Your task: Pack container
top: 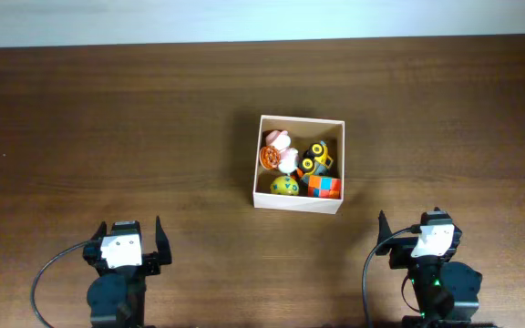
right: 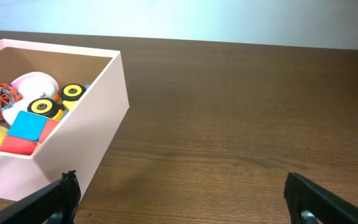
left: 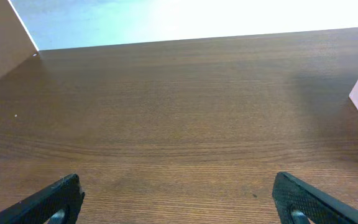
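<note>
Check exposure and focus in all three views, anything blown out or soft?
Overhead: even light, sharp, container and toys legible. Left wrist: backdrop past the table blown out white, left claw tips soft. Right wrist: pale washed backdrop, faint shadow beside the container, right claw tips blurred.

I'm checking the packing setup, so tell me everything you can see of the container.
The container is a square, shallow, open-top box with thin white walls and a tan, cardboard-looking inside. It sits flat on the brown wooden table, slightly right of centre. Clustered inside lie an orange wheel, a yellow-and-black toy, a multicoloured cube and other small toys. Nothing else touches it.
</note>
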Controlling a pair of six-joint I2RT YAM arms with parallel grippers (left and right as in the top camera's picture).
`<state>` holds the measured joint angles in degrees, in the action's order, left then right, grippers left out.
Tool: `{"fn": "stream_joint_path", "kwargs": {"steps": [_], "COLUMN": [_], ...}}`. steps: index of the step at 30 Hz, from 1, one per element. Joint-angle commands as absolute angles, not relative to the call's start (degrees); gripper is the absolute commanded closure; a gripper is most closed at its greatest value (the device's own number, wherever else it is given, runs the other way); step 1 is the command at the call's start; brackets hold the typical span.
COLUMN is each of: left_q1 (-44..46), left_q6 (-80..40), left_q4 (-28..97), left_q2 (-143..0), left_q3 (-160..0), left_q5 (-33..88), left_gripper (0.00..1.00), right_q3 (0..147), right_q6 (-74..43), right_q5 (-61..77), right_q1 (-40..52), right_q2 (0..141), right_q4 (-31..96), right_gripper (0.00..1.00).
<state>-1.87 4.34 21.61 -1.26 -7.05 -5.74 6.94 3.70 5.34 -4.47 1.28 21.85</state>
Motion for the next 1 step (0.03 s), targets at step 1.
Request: {"fn": "stream_joint_path", "kwargs": {"steps": [1], "left_q1": [-2.20], "left_q6": [5.28], "left_q4": [21.45], "left_q2": [-0.56], "left_q3": [-6.50], "left_q5": [-4.89], "left_gripper": [0.01], "right_q3": [6.52], "right_q6": [4.08], "right_q5": [5.82], "right_q1": [-4.80], "right_q2": [0.73], "right_q4": [21.87], "right_gripper": [0.01]}}
